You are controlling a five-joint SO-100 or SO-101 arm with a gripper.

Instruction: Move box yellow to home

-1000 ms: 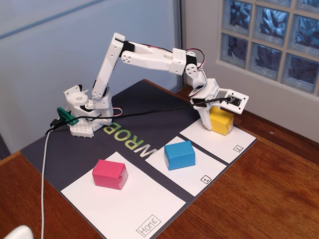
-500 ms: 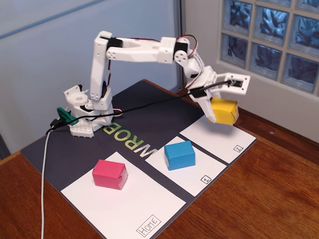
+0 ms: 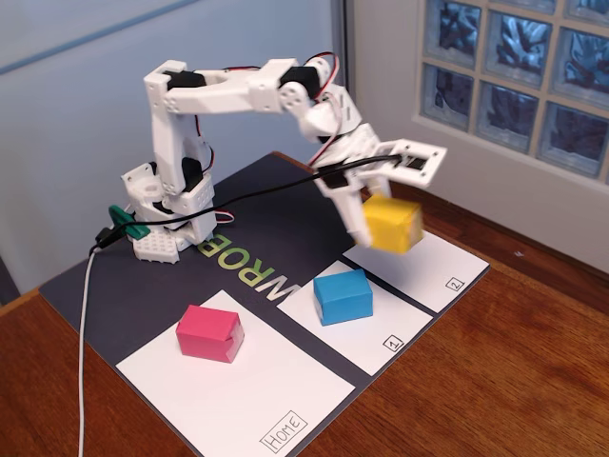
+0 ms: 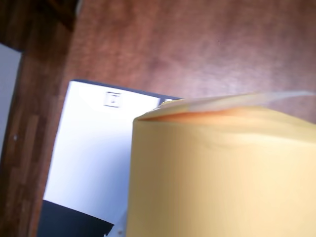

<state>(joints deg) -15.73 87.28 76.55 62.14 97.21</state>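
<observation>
Yellow folded-paper box (image 3: 392, 224), a small bright cuboid, hangs in the air in the fixed view, clamped in the white two-finger gripper (image 3: 369, 215) of the white plastic robot arm (image 3: 224, 90). The box is lifted clear of the surface, above the near-left edge of the small white paper sheet marked "2" (image 3: 433, 271). It is tilted, with its long axis running roughly left to right in this view and its right end slightly lower. On the middle white sheet marked "1" (image 3: 376, 333) sits a blue paper block (image 3: 343, 296). On the largest white rectangular sheet with the handwritten "Home" label (image 3: 276, 405) sits a pink paper block (image 3: 209, 333), well apart from the yellow box. All sheets lie on a dark grey mat (image 3: 276, 214) over a brown wooden table (image 3: 514, 371). In the wrist view the yellow box (image 4: 222, 173) fills the lower right, blurred and very close.
</observation>
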